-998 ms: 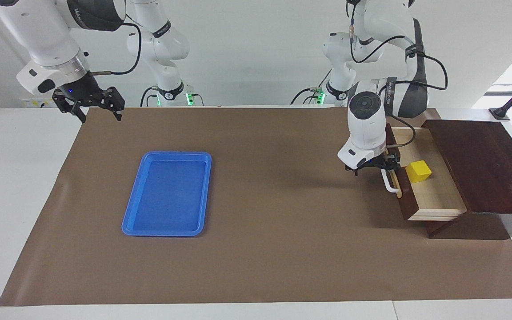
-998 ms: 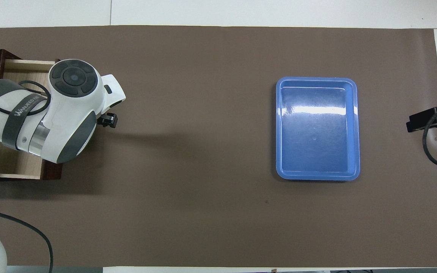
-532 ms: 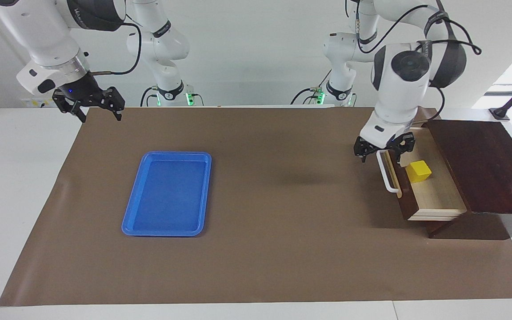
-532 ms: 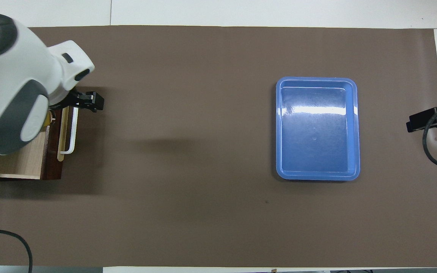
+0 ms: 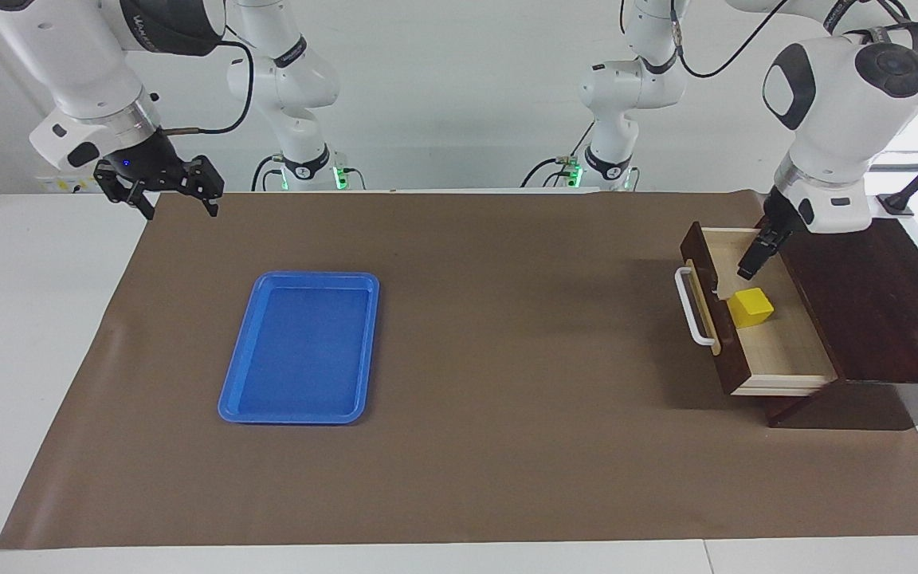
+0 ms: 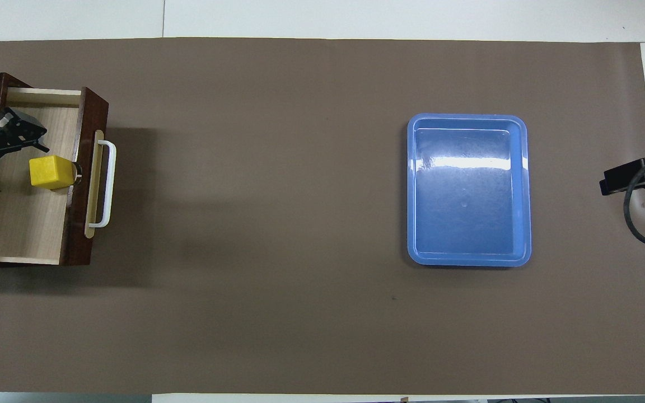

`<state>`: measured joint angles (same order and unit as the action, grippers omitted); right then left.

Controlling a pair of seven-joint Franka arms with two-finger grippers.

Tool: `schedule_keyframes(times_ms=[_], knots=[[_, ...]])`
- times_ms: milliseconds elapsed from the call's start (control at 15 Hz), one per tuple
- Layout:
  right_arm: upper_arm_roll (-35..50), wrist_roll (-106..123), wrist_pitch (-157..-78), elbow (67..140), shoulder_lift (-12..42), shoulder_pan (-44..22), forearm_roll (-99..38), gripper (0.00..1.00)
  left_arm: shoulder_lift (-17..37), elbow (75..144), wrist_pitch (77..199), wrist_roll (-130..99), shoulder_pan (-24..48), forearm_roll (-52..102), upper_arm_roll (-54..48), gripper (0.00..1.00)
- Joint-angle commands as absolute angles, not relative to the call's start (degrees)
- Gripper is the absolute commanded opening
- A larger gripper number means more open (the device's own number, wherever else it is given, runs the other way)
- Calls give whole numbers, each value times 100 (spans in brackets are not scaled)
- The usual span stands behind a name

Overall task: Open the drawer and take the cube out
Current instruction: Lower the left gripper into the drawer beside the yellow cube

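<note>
Left end effector (image 5: 748, 269) now over one cube (image 5: 751, 307)

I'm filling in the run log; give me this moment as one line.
drawer: open | cube: inside drawer, not gripped | left claw: over drawer above cube | right claw: open, waiting | blue tray: empty

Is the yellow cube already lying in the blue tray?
No, the cube lies in the open drawer, and the blue tray holds nothing.
</note>
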<state>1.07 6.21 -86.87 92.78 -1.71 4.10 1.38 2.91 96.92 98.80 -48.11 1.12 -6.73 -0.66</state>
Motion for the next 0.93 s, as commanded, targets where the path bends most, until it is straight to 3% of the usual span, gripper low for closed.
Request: schedule_keyframes(times_ms=[0, 399, 865], knots=[[149, 738, -8815, 9422, -281, 475, 123, 100, 79, 10028, 10317, -6017, -96, -571, -114, 100], [149, 747, -8815, 9422, -281, 475, 123, 100, 184, 10178, 10748, -8548, -360, -554, -114, 100], [149, 738, -8807, 9422, -281, 475, 123, 100, 711, 10090, 10784, -9606, -396, -325, -114, 100]])
